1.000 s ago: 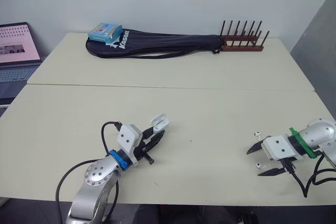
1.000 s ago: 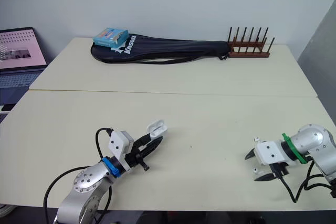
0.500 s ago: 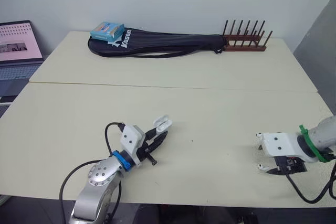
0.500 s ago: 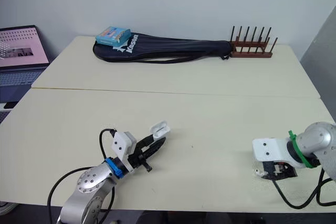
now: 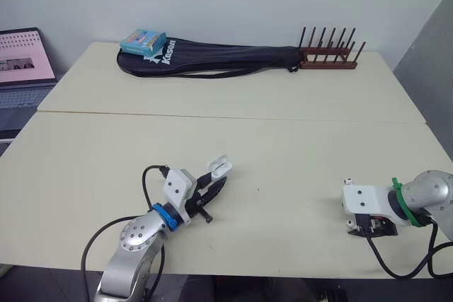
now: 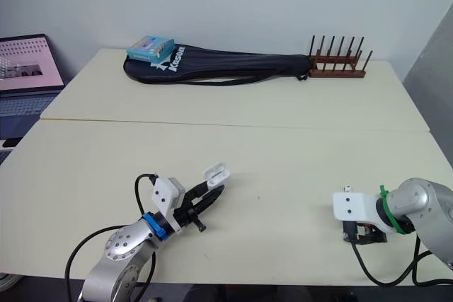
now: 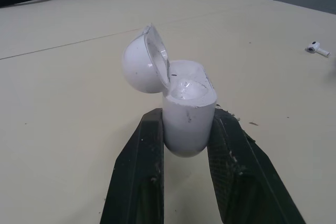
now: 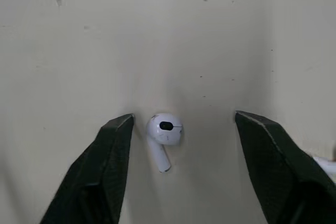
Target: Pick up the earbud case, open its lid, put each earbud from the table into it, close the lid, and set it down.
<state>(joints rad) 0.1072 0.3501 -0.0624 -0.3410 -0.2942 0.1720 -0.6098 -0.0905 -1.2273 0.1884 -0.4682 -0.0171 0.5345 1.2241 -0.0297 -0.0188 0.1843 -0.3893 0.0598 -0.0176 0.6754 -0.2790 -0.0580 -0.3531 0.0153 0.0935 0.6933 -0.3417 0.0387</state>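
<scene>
My left tool (image 5: 214,190) clamps earbud case (image 7: 186,124), lid hinged open, sockets hard to read. My right tool (image 8: 184,115) spread wide, straddling earbud (image 8: 163,129) on worktop (image 5: 283,153). Second earbud (image 7: 317,49) farther off, tiny.

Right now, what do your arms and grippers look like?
Both arms are rounded silver with white wrist blocks and black cables. The left arm wears a blue wrist band, the right arm a green band. Left gripper and right gripper each have two tapered black fingers.
</scene>
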